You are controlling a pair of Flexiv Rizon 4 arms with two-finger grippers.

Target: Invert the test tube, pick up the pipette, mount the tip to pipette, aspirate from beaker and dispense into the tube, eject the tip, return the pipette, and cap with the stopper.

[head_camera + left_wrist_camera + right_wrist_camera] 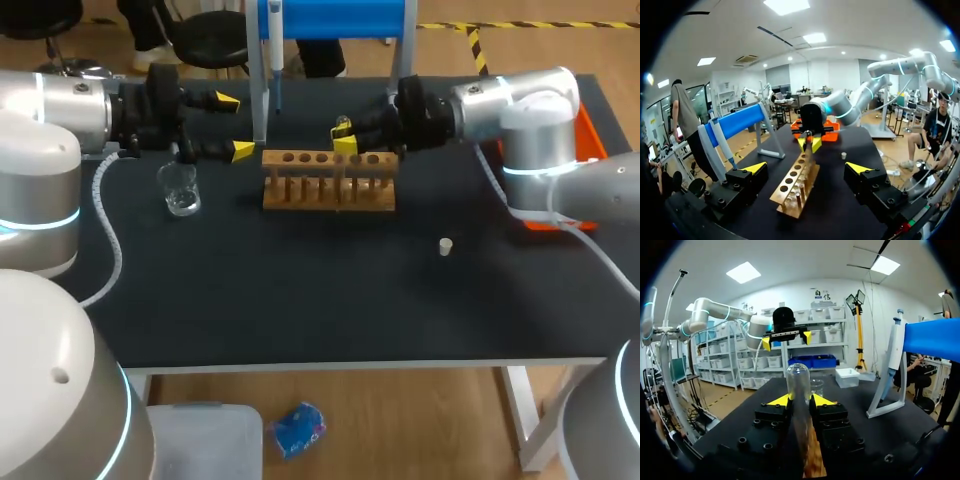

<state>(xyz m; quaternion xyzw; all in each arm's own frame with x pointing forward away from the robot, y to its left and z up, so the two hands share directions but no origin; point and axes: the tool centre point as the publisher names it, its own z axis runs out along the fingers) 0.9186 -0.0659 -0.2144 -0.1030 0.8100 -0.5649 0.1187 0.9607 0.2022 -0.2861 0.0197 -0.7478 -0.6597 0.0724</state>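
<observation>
The right gripper (800, 400) is clamped on the test tube (798, 380) above the wooden rack (330, 185). The left gripper (235, 126) hangs with its fingers apart at the rack's ten o'clock, near the beaker (182, 188).

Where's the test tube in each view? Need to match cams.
Head view: test tube, faint, in the right tool, just over the wooden rack.
Left wrist view: test tube between the other arm's yellow tips, over the rack's far end.
Right wrist view: test tube between this arm's own fingers, rounded end clear of the tips.
Shared landmark: the blue-topped stand, visible in all three.
</observation>
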